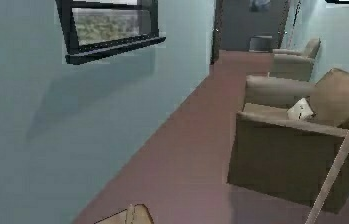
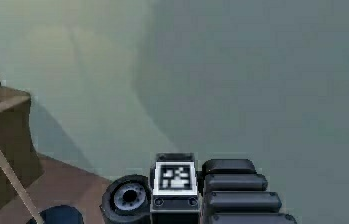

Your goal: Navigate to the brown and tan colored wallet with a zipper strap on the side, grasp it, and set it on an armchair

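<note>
Two brown armchairs stand along the forward view's right: a near one [image 1: 282, 140] and a farther one [image 1: 297, 60]. A small white thing [image 1: 300, 109] lies on the near chair's seat against its tan cushion. In the arm side view the arm's dark body with a white marked square [image 2: 178, 178] rises from the bottom edge. The gripper [image 2: 130, 199] shows as a dark round body left of the square. Its far end is cut off by the bottom edge, so I cannot tell whether it holds anything. A brown armchair corner [image 2: 7, 140] stands at that view's left.
A pale blue wall with a dark-framed window [image 1: 110, 28] runs along the forward view's left. Reddish floor [image 1: 182, 140] leads between wall and chairs to a dark doorway [image 1: 250, 25]. A thin wooden slat [image 1: 337, 170] leans across the near chair. A tan edge [image 1: 127, 215] pokes up at the bottom.
</note>
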